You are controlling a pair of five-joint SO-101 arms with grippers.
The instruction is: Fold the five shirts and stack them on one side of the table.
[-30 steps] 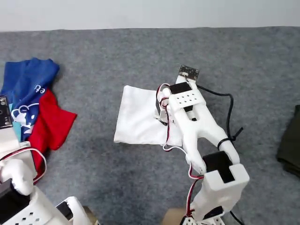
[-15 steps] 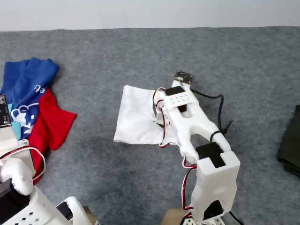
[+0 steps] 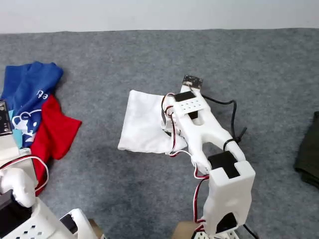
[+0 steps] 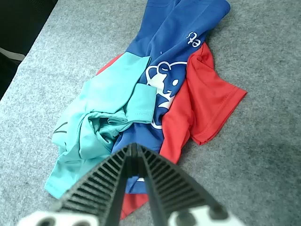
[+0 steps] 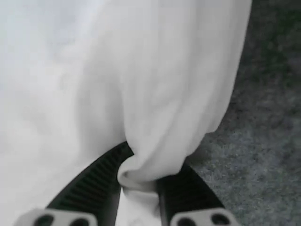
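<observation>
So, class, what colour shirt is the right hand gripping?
White shirt; right wrist view shows it best.

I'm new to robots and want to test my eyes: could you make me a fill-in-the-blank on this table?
The right pincer pinches a plain shirt coloured ___. The left pincer, shut, points toward a pile of ___ shirts. The printed shirt in it is ___.
Missing: white; three; blue.

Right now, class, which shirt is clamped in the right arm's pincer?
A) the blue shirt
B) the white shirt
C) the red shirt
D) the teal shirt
B: the right pincer is shut on a bunched fold of the white shirt.
</observation>
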